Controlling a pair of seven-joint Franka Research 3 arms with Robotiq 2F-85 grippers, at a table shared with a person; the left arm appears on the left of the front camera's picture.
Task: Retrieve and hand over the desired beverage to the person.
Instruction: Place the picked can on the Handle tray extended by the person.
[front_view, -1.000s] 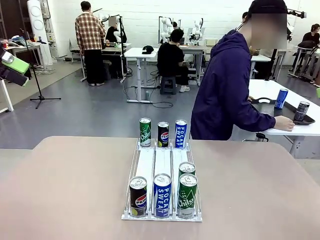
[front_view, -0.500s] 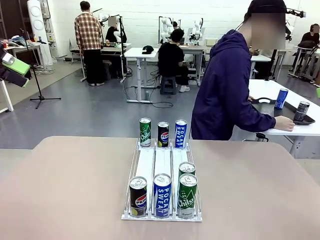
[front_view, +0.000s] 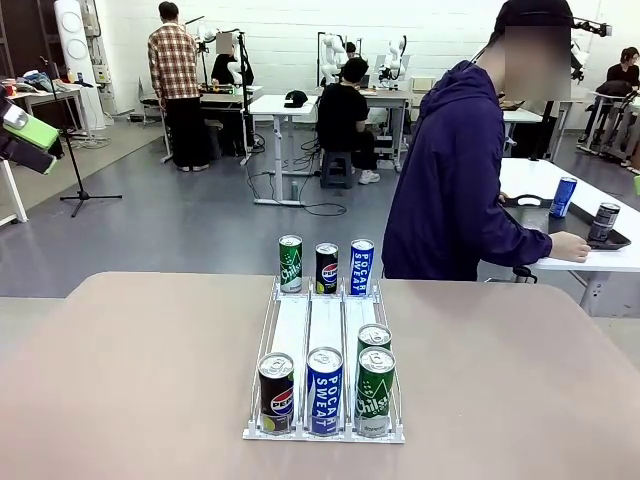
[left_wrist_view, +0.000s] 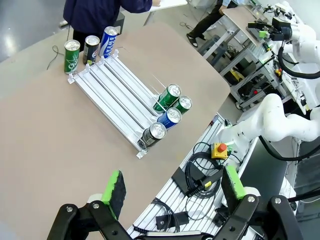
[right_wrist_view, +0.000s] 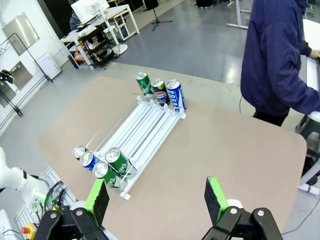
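glossy printed metal cans (front_view: 325, 390) in a white wire rack (front_view: 310, 320) on a matt, smooth table (front_view: 130, 370).

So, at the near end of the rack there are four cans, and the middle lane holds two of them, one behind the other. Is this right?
Not quite. Four cans do stand at the near end of the rack, but the doubled lane is the right one: two green cans, one behind the other. The middle lane holds a single blue can. The front view shows this.
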